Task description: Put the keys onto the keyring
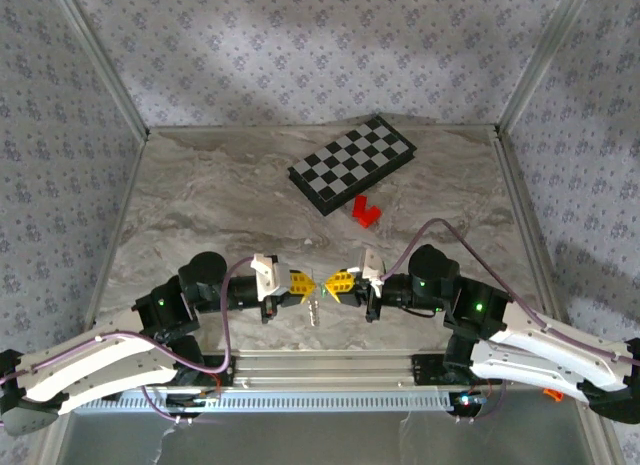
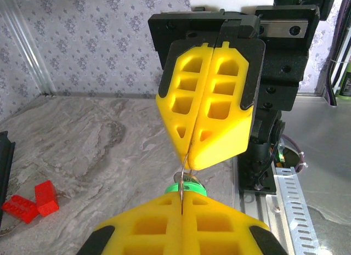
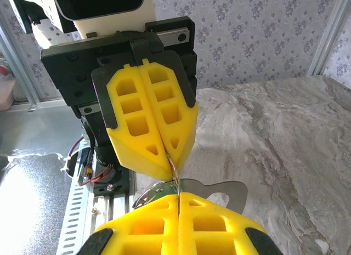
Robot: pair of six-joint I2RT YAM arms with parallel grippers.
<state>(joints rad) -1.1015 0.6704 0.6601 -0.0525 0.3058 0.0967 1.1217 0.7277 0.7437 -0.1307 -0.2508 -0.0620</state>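
High above the table's near edge my left gripper [image 1: 306,283] and right gripper [image 1: 332,283] meet tip to tip. Both are shut on the keyring [image 2: 185,167], a thin silvery wire loop stretched between their yellow fingertips. In the left wrist view my left gripper [image 2: 182,197] pinches the wire, and the key's bright green head [image 2: 198,188] sits just beyond its tips. In the right wrist view the keyring [image 3: 174,171] runs from my right gripper [image 3: 178,196] into the left gripper [image 3: 171,167]. A flat silvery metal piece [image 3: 231,187] with a cutout hangs beside it. From above, the keys [image 1: 315,307] dangle below the tips.
A black-and-white checkered board [image 1: 352,163] lies at the back of the marble table, with a red block [image 1: 366,211] just in front of it. Patterned walls close in the sides and back. A metal rail [image 1: 330,397] runs along the near edge.
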